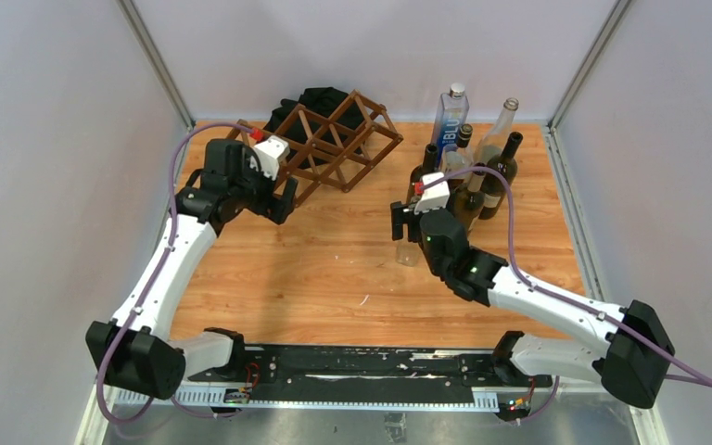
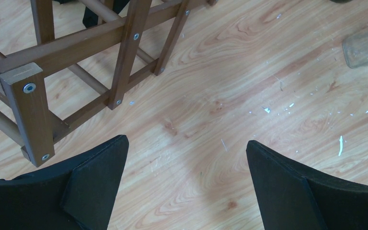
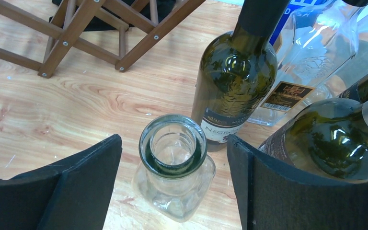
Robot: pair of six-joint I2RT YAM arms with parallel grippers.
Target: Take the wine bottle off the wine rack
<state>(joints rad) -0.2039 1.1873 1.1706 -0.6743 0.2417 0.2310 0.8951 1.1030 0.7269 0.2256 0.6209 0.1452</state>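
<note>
The dark brown wooden wine rack lies at the back left of the table, and I see no bottle in its cells. Its corner shows in the left wrist view. My left gripper is open and empty over bare wood just in front of the rack. A clear glass bottle stands upright on the table. My right gripper is open just above it, with the bottle's mouth between the fingers, which do not touch it.
Several bottles stand at the back right: a dark green wine bottle, a clear bottle with blue lettering and other dark ones. A black cloth heap lies behind the rack. Grey walls enclose the table.
</note>
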